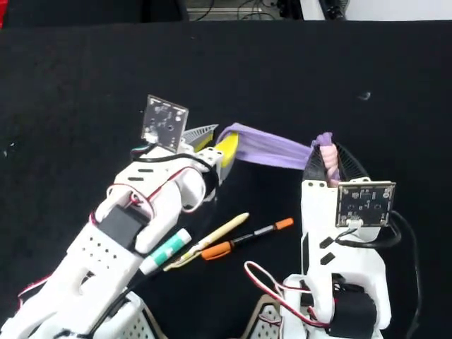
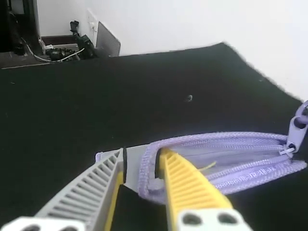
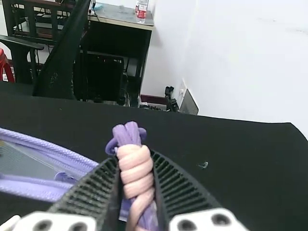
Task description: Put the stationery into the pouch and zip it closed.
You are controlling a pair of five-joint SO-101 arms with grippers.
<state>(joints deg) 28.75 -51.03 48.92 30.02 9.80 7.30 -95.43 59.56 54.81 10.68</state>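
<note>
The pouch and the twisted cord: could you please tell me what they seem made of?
Pouch: likely soft woven fabric, matte; its purple zip tape shows a ribbed weave. Cord: seemingly twisted textile rope, matte, with rounded pink and purple strands.

Office-type lab room, not a home. My work table [image 1: 85, 70] is draped in black cloth and sits near a plain white wall [image 3: 240, 57]. On the floor along that wall there's a tangle of cables and plugs [image 3: 169, 98], plus a grey panel [image 3: 188, 102] leaning against it. Past the table's far side is a dark desk [image 3: 115, 53] with a bottle [image 3: 141, 8] on top, black metal chair frames [image 3: 29, 33] and something red [image 3: 4, 67] at the edge. Shared workspace furniture, bare walls, loose wiring.
</note>
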